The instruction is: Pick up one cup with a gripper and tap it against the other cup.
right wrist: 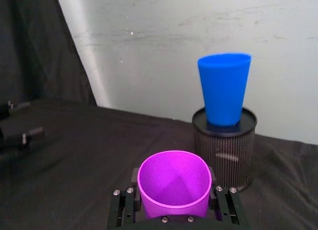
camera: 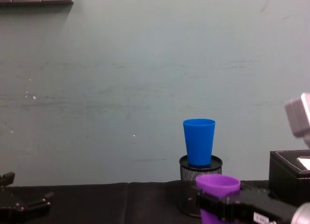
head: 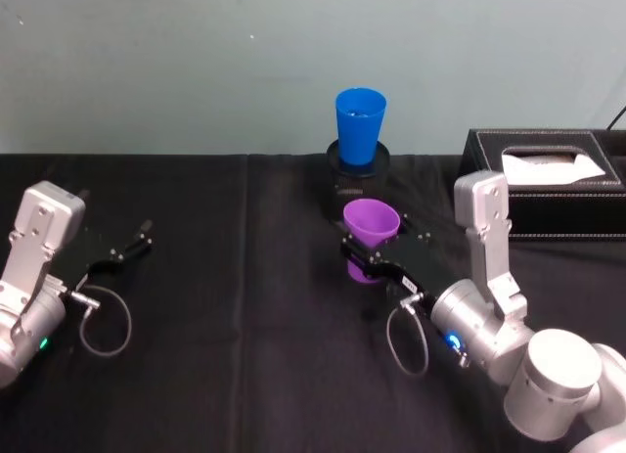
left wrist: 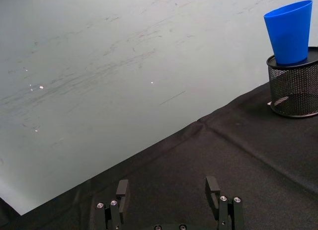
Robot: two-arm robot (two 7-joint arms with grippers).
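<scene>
Four views, blue cup [head: 360, 128] in each

Silver-grey jointed arms, black flat-jawed right claw [head: 380, 254], looped grey cables, blue ring light.

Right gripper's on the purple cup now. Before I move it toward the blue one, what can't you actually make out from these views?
- Purple cup base: covered by the right gripper in right wrist view, cut off by the bottom edge in chest view, so table contact is unclear.
- Blue cup base: on top of the mesh pen holder, underside hidden.
- Gap between the cups: unreadable, the purple one is nearer the camera in chest view.
- Left gripper: open, parked left.
</scene>
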